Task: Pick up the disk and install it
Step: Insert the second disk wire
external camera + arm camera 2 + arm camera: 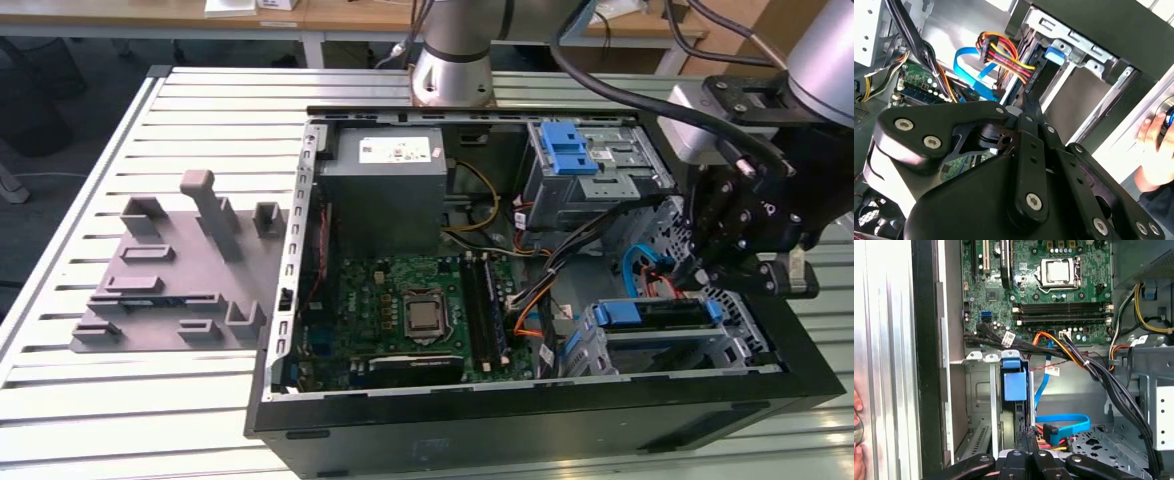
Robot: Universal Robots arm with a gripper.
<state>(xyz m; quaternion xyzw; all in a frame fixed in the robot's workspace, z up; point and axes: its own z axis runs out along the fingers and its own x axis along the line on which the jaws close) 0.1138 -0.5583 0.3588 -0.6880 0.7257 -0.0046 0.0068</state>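
Observation:
The disk [654, 313] sits in the drive cage at the lower corner of the open computer case [534, 410], on the exterior view's right, its blue rail showing on top. Both wrist views show it edge-on, a blue tab [1015, 382] at its end, slotted between the metal cage walls [1074, 47]. My gripper [731, 272] hangs just above and beside that cage. Its black fingers [1029, 107] are shut together with nothing between them, their tips close to the disk's near edge [1026, 437]. I cannot tell whether they touch it.
Bundles of orange, yellow and black wires [1079, 357] and a blue flat cable [1061, 422] lie beside the cage. A grey metal box [384, 190], a second cage with a blue tab [567, 150] and the motherboard [400, 310] occupy the case. A grey fixture [180, 270] lies on the table. A person's hand [1154, 150] is outside the case.

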